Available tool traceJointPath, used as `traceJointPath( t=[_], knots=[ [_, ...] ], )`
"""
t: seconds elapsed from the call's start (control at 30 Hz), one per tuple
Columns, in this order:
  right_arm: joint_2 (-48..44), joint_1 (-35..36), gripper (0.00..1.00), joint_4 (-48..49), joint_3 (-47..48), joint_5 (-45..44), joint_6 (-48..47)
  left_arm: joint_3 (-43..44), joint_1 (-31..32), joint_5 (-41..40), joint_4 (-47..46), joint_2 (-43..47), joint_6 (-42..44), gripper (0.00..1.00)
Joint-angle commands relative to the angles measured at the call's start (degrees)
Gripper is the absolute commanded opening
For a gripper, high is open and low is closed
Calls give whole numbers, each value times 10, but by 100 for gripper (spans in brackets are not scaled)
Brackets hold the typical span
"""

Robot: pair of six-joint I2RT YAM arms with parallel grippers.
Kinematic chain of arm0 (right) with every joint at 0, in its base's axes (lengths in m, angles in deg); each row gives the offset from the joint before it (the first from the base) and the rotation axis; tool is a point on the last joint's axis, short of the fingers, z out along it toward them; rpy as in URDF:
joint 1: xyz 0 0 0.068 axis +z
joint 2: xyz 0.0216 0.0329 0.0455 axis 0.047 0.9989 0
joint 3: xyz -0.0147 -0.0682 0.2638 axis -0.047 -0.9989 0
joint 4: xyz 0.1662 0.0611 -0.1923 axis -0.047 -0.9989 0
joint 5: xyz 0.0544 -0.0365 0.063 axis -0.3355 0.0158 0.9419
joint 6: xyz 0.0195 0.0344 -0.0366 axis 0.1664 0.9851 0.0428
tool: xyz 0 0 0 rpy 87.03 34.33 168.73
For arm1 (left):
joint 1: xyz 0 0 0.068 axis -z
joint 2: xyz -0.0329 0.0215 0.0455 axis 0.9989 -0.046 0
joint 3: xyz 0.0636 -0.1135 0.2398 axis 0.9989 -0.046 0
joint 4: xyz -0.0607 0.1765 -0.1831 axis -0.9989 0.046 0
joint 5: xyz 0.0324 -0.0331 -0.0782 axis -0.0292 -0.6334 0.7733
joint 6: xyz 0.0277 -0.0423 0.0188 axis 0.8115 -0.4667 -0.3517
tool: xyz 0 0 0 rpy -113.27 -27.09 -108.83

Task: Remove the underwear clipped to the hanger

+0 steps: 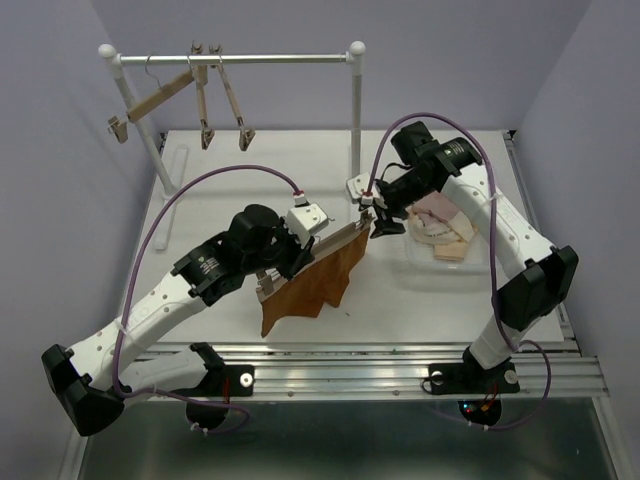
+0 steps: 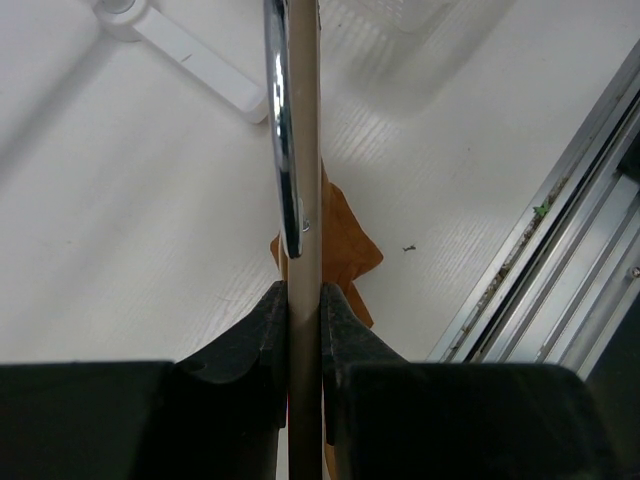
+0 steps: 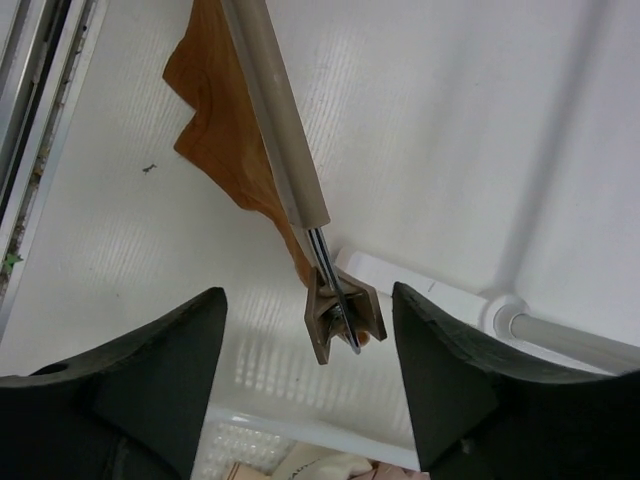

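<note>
A rust brown underwear (image 1: 305, 290) hangs from a wooden clip hanger (image 1: 335, 240) held low over the white table. My left gripper (image 1: 290, 258) is shut on the hanger's bar (image 2: 304, 200), with the brown fabric (image 2: 350, 240) showing below it. My right gripper (image 1: 378, 215) is at the hanger's right end. In the right wrist view it (image 3: 307, 293) stands open on either side of the end clip (image 3: 340, 315), touching nothing. That clip pinches a corner of the brown underwear (image 3: 215, 110). A cream and a pink underwear (image 1: 442, 230) lie in the clear bin.
The clear plastic bin (image 1: 440, 272) sits on the table at the right. A white rack with a metal rail (image 1: 270, 58) stands at the back left, carrying empty wooden clip hangers (image 1: 205, 100). Its white foot (image 2: 190, 50) lies on the table. An aluminium frame (image 1: 400, 365) edges the near side.
</note>
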Motion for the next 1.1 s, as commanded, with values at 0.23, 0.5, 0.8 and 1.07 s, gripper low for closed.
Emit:
traceJointPath(
  t=[0.23, 0.5, 0.8, 1.07],
  knots=[
    [32, 17, 1, -20, 57, -27, 45, 13, 4, -5, -26, 14, 7, 0],
    [31, 17, 1, 22, 62, -29, 75, 11, 4, -11, -28, 13, 6, 0],
    [-110, 17, 100, 353, -136, -109, 309, 7, 4, -77, -48, 5, -27, 0],
    [-208, 17, 100, 595, -276, -216, 556, 2, 4, -127, -94, -8, -95, 0]
  ],
)
